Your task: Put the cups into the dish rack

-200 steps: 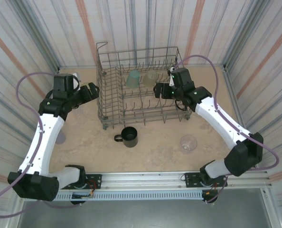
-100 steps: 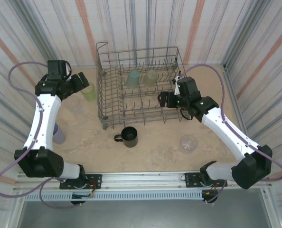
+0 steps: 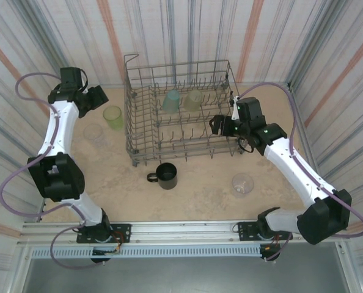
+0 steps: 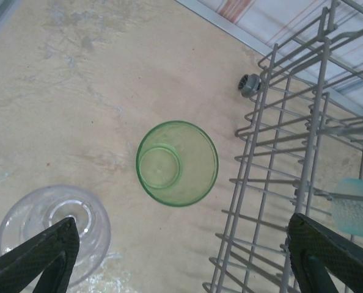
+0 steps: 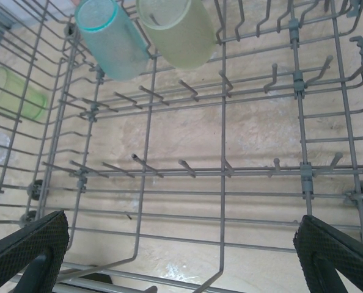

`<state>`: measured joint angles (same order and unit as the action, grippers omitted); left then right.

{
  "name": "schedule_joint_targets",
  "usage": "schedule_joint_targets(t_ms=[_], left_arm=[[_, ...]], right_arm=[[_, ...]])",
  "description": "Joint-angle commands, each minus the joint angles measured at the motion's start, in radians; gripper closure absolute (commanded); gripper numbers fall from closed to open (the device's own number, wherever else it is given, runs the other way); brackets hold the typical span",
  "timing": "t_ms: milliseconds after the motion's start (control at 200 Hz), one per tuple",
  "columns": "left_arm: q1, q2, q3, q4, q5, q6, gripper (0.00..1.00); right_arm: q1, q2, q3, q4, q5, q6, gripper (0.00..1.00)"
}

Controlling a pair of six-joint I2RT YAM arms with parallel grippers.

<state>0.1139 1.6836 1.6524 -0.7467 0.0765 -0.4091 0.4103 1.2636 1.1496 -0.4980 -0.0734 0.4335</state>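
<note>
Grey wire dish rack [image 3: 131,122] sat mid-worktop [image 3: 200,195] with two cups loaded on its far tines: translucent teal tumbler [image 5: 111,39] and pale yellow-green tumbler [image 5: 175,30]. Not yet loaded: translucent green tumbler [image 4: 177,163] and clear tumbler [image 4: 53,229] left of the rack, black handled mug [image 3: 166,175] in front, second clear tumbler [image 3: 242,183] front-right. Left jaws hung spread over the green tumbler, empty. Right jaws were spread above the rack, empty. Roughly a third done.
</note>
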Motion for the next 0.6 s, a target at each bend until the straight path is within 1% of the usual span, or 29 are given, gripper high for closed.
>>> schedule_joint_targets(t_ms=[0,90,185,351,441,591], left_arm=[[0.001,-0.016,0.017,0.046,-0.014,0.000,0.13],[-0.002,-0.042,-0.045,0.085,0.009,-0.035,0.14],[-0.013,-0.082,-0.144,0.155,-0.008,-0.043,0.14],[-0.013,-0.151,-0.302,0.263,-0.002,-0.085,0.13],[-0.018,-0.164,-0.353,0.297,-0.040,-0.099,0.11],[-0.019,-0.149,-0.389,0.343,-0.089,-0.134,0.09]], right_arm=[[-0.015,0.005,-0.015,-0.008,-0.019,-0.023,0.01],[-0.021,0.006,-0.017,0.006,-0.023,-0.024,0.01],[-0.026,0.016,-0.019,0.021,-0.033,-0.023,0.01],[-0.025,0.034,-0.019,0.018,-0.065,-0.012,0.01],[-0.025,0.026,-0.024,0.016,-0.072,-0.004,0.01],[-0.023,-0.007,-0.041,0.019,-0.066,0.000,0.01]])
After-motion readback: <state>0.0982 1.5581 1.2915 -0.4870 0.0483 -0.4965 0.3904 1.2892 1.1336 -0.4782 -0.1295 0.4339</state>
